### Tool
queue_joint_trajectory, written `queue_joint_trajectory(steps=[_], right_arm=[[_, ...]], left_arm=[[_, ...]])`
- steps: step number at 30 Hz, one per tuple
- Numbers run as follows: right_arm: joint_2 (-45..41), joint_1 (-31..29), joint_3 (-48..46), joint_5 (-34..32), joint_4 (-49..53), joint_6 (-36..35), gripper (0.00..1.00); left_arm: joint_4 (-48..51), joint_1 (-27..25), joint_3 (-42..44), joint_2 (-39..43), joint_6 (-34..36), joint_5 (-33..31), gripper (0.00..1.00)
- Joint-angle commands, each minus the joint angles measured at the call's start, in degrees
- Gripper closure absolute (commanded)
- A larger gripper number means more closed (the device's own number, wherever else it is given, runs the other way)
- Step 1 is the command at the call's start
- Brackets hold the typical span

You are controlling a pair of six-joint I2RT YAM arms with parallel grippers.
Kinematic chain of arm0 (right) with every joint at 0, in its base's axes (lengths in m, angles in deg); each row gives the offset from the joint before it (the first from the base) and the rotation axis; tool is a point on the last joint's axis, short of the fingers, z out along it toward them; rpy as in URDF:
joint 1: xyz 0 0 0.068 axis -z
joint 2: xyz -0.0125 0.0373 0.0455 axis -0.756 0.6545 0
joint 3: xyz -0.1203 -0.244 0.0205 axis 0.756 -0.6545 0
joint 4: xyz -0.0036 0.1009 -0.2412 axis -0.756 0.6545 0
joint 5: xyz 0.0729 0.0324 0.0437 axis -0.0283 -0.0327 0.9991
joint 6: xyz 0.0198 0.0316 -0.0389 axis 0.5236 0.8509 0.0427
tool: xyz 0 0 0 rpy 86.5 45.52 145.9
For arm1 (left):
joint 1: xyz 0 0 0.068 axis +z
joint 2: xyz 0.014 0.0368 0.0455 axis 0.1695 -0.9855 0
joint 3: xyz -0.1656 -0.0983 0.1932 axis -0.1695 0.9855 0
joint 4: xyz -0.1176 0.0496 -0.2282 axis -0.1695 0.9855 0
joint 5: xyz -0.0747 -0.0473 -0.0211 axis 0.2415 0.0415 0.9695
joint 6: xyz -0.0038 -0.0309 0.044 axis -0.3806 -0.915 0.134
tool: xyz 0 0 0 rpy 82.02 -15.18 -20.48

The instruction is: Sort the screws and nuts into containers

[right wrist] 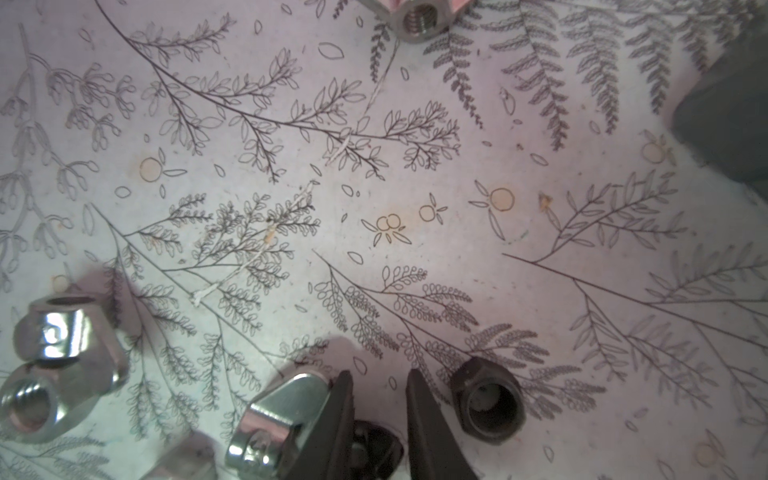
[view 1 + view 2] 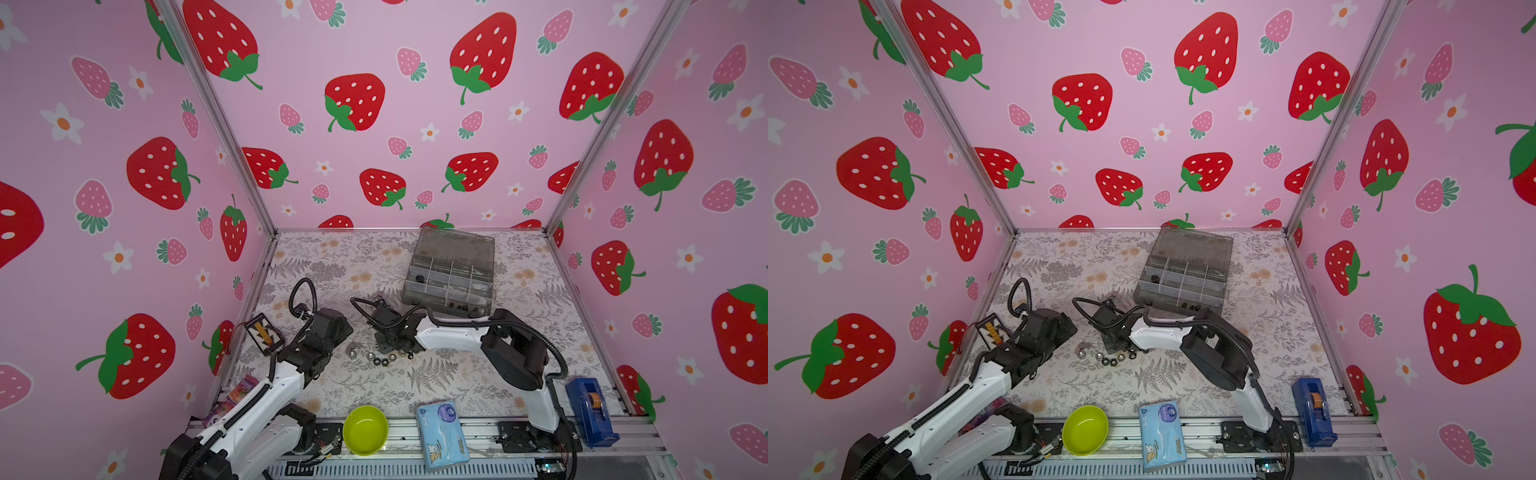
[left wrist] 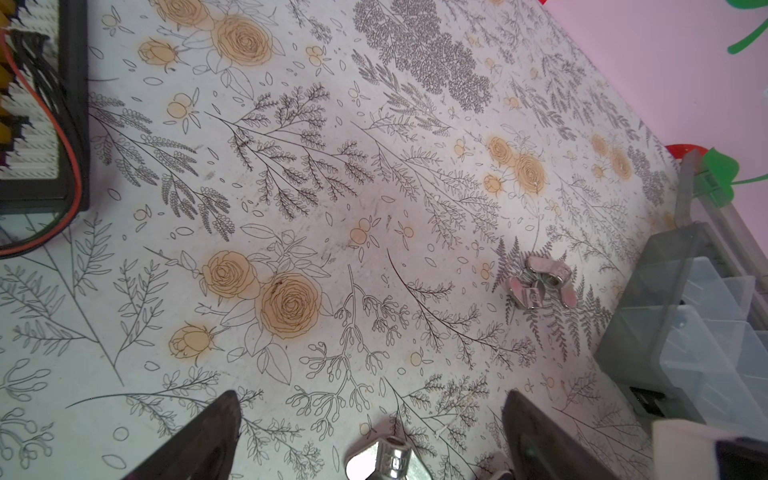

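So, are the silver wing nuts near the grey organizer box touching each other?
Touching. In the left wrist view the wing nuts lie tangled together near the organizer box, their wings overlapping with no gap showing between them.

Along the lower edge of both top views sit a lime-green bowl (image 2: 365,430), a pale-blue tissue pack (image 2: 442,434) and a blue tape dispenser (image 2: 590,411); a small black wired board (image 2: 264,334) lies centre-left.

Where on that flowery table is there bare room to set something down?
Bare: the floral tabletop at its far-left corner; the right side between the smoky-grey plastic organizer box and the blue tape dispenser; the near strip ahead of the lime-green round bowl and blue tissue pack. Crowded: the row of small silver and black nuts mid-table.
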Motion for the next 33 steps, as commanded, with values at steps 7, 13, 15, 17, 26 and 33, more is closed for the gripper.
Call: queue_joint_trajectory(steps=[7, 13, 15, 17, 26, 33], right_arm=[[0.44, -0.48, -0.56, -1.06, 5.67, 2.8, 0.71], [-0.1, -0.54, -0.83, -0.03, 6.35, 3.01, 0.71], [-0.36, -0.63, -0.91, 0.34, 6.83, 3.21, 0.7], [-0.72, -0.72, -1.15, 0.44, 7.21, 3.36, 0.7], [-1.82, -0.92, -2.5, 0.78, 8.23, 3.54, 0.68], [-3.38, -0.85, 0.26, 0.44, 9.5, 1.52, 0.64]], left_arm=[[0.78, 0.34, -1.35, 0.07, 0.06, -0.72, 0.01], [0.86, 0.33, -2.09, -0.29, 0.41, -0.79, 0.01], [0.86, 0.33, -2.37, -0.36, 0.57, -0.83, 0.01], [0.88, 0.38, -2.56, -0.58, 0.62, -0.89, 0.01], [1.05, 0.43, -2.91, -0.52, 0.64, -1.1, 0.01], [1.22, 0.42, -2.83, -0.35, 0.5, -0.63, 0.01]])
